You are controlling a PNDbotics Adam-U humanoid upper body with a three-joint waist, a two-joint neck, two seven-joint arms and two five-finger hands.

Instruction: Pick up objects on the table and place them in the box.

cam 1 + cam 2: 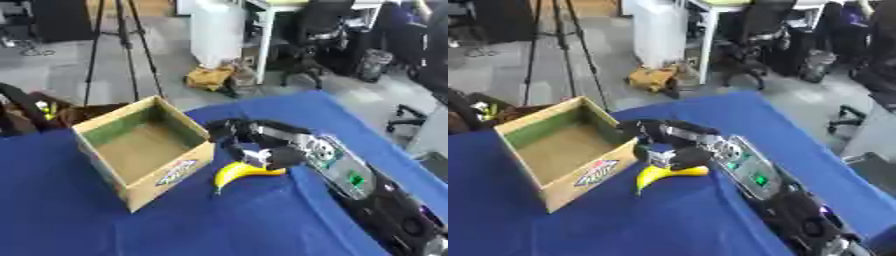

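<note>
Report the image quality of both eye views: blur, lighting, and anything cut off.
Left eye view: soft all over, so the print on the cardboard box is unreadable; even light, no glare on the blue tablecloth. Right eye view: equally soft; the right hand blurs into the banana, finger pose unclear; the arm is cut off at the lower right corner.

Your right hand (254, 145) sits just right of the box (140, 150). The box mouth is open from above (nothing inside). Bare table (61, 220) lies near and left; the banana (238, 173) lies beside the box's near-right corner.
</note>
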